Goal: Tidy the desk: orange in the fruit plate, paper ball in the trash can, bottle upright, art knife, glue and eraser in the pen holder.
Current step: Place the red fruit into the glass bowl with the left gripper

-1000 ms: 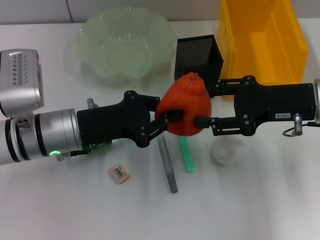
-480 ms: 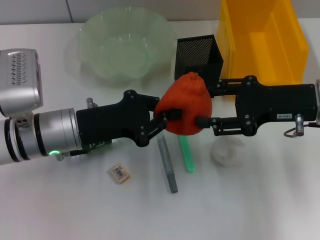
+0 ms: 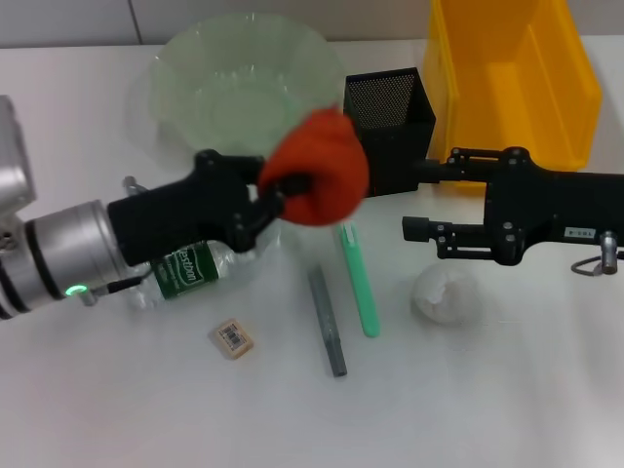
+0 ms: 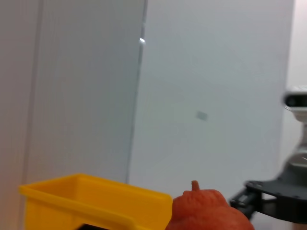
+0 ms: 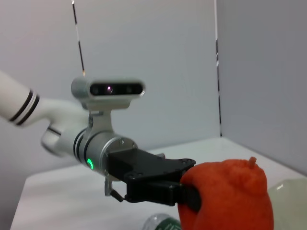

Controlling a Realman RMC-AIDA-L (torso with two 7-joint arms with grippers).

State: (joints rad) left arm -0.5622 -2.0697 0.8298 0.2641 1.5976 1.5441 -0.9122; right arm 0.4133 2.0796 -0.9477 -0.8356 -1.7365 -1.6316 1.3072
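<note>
Left gripper (image 3: 292, 190), jaws clamped on the orange (image 3: 317, 168), holds it aloft at centre frame, over the near rim of the fruit plate (image 3: 185, 68). Right gripper (image 3: 417, 200), centre right, jaws parted and empty, just in front of the pen holder (image 3: 390, 112). Bottle (image 3: 185, 271) lies on the worktop (image 3: 117, 409) under the left arm. Paper ball (image 3: 441, 295) below the right gripper. Eraser (image 3: 234, 337) lower left. Trash can (image 3: 512, 73) upper right.
</note>
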